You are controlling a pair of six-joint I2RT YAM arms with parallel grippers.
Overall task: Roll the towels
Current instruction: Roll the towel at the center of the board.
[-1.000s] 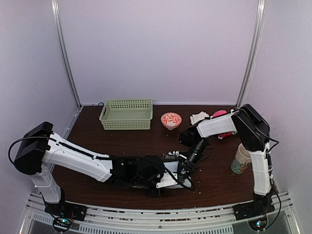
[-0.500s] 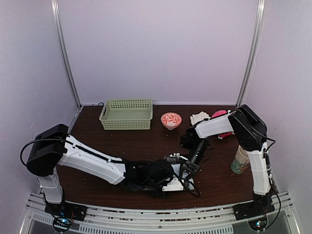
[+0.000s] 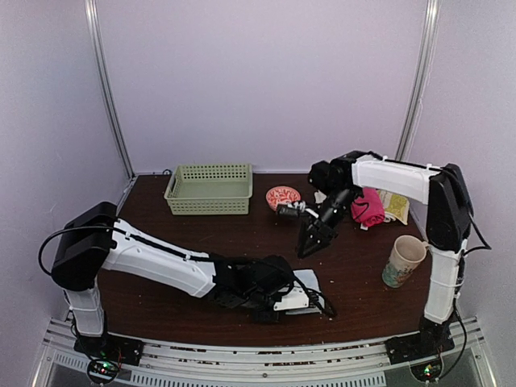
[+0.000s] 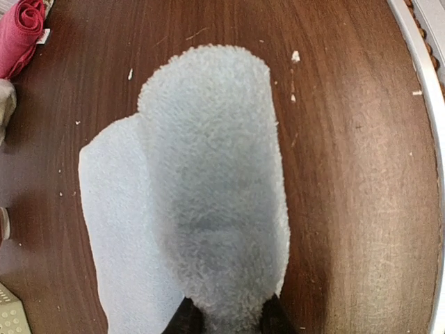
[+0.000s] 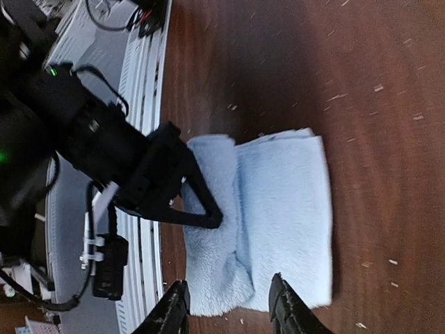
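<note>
The pale blue towel (image 4: 208,195) lies at the near edge of the table (image 3: 242,234), close to the metal rail. Part of it is curled over into a fat, loose roll, with a flat layer poking out beside it. The left claw (image 4: 230,321) is down low with a finger on each side of the roll's middle, and the cloth narrows between them, so I'd say it is pinched on the towel. The right claw (image 5: 229,309) hangs well above, fingers apart and holding nothing, so nothing pins the flat part. That's my worry. Gripped near the middle only, the roll could twist into a cone, or the whole towel could skid across the slick wood instead of turning over. If the grip lets go too soon, that springy pile looks likely to flop open. A push toward the rail might tip it off the table. The pink rolled cloth (image 3: 369,206) and the mug (image 3: 401,261) sit well clear on the right. I can't pick out the off-white towel for certain from here.
</note>
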